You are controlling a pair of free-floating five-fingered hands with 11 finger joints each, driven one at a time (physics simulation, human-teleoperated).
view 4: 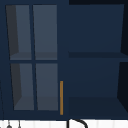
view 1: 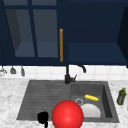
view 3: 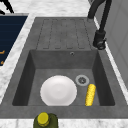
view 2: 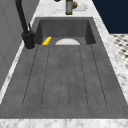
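Care first: your left hand [view 1: 42, 117] hangs just left of the red ball [view 1: 67, 114], open or closed you cannot tell; approach it slowly sideways

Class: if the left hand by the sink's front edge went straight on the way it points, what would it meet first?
Probably the draining board just beyond the left hand; its heading is hard to read, and the red ball sits beside it.

Evenly, flatly lit throughout, without glare or hard shadows; dim inside the cabinet [view 4: 95, 50], brighter on the marble surface [view 3: 15, 67]; softly blurred everywhere, edges undistorted.
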